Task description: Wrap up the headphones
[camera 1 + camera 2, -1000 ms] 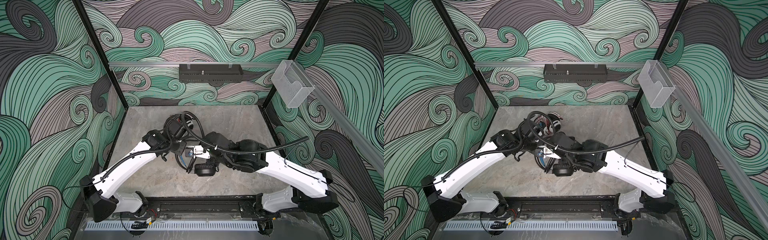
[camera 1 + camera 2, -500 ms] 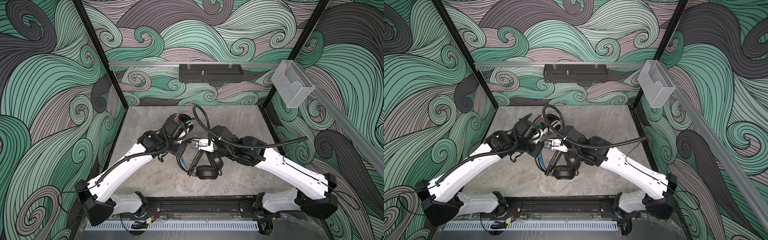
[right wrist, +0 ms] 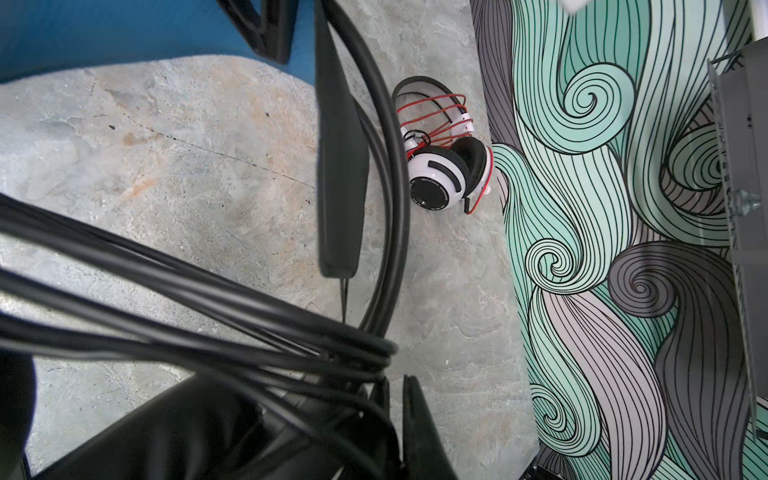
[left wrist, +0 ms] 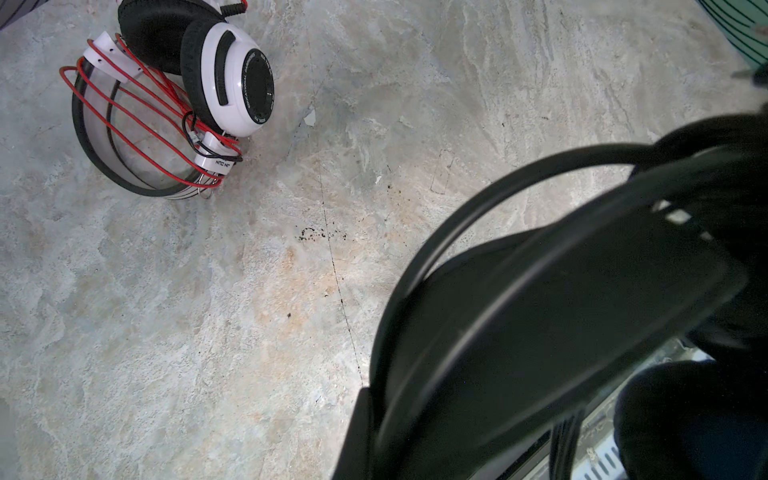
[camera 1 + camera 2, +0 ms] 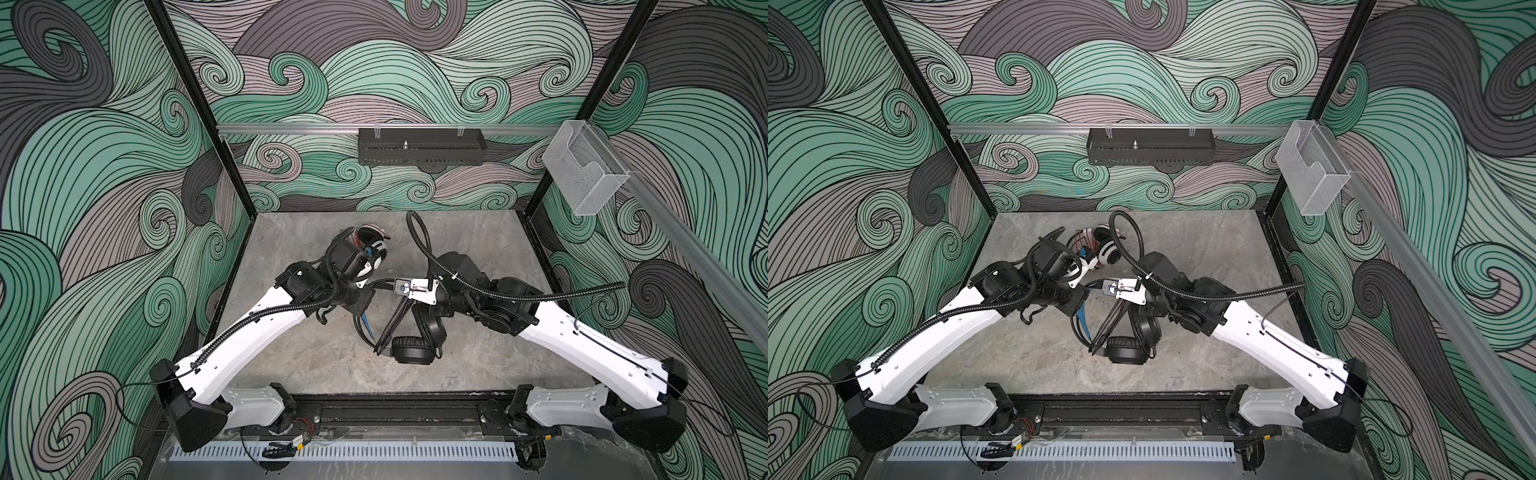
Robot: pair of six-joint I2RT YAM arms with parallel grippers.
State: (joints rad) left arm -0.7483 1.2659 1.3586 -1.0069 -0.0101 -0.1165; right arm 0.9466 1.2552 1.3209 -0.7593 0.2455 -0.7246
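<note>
Since a second ago the right gripper (image 3: 395, 384) is lowered, and the black cord (image 3: 208, 299) loops are drawn taut; its jaws cannot be judged. The black headphones (image 5: 411, 351), over the middle of the table (image 5: 478, 249), are kept clamped in the left gripper (image 5: 365, 307); wrapping is judged unfinished

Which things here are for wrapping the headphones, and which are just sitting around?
For the job:
- black headphones
- their black cord

Just sitting around:
- white headphones
- their red cord, wound around the band
- black tray, up at the back
- clear plastic box, up at the side
</note>
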